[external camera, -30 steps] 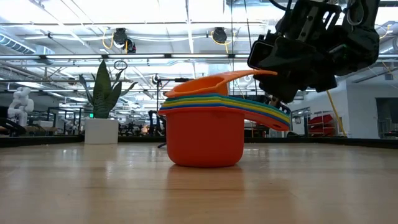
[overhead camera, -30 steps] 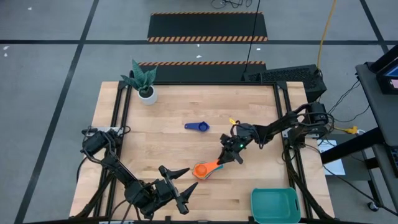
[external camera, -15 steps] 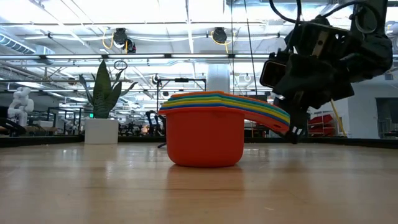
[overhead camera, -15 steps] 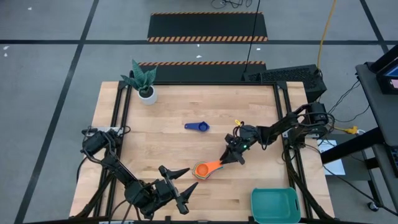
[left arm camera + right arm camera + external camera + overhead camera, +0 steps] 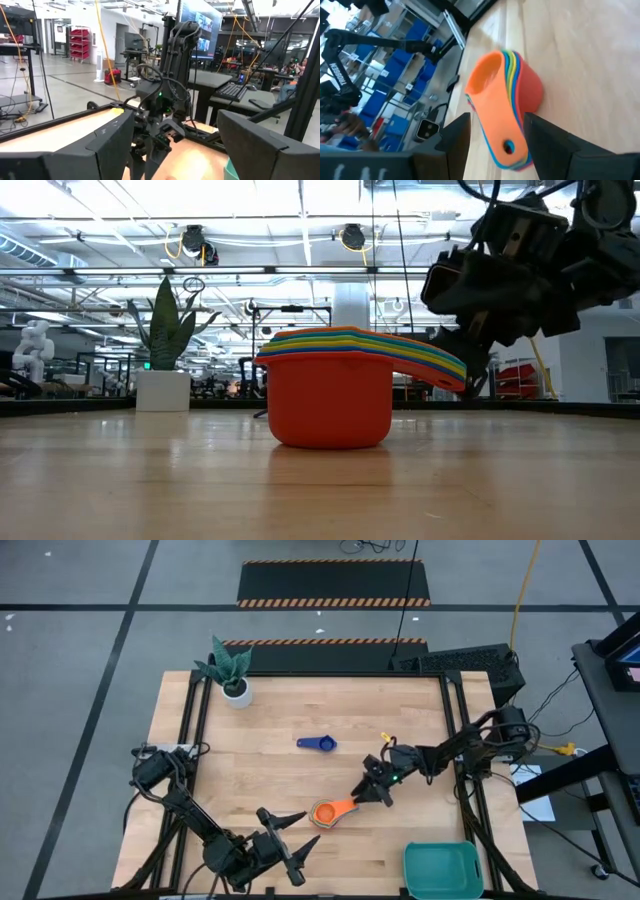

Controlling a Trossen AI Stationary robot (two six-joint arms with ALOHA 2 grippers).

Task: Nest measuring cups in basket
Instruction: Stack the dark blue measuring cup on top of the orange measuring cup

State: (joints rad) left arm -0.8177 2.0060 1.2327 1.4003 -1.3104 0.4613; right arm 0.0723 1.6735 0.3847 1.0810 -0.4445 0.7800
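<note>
Wooden slats of the desk [image 5: 300, 710] carry the stack of cups [image 5: 326, 812], an orange cup on top with its handle pointing toward the right end effector [image 5: 378, 792]. That end effector sits at the handle tip with its fingers opening and the tip still between them. One blue cup [image 5: 318, 744] lies apart, farther from the stack toward the plant pot [image 5: 236, 691]. A teal basket [image 5: 442, 870] sits near the stack at the desk's front corner, with no cup in it. Waiting on the other side of the stack, the left end effector [image 5: 283, 843] is spread open and holds nothing.

Risks from here: the fanned handles could catch a finger and tip the stack; a grip on one handle may lift only the top cup; the blue cup could be forgotten.
</note>
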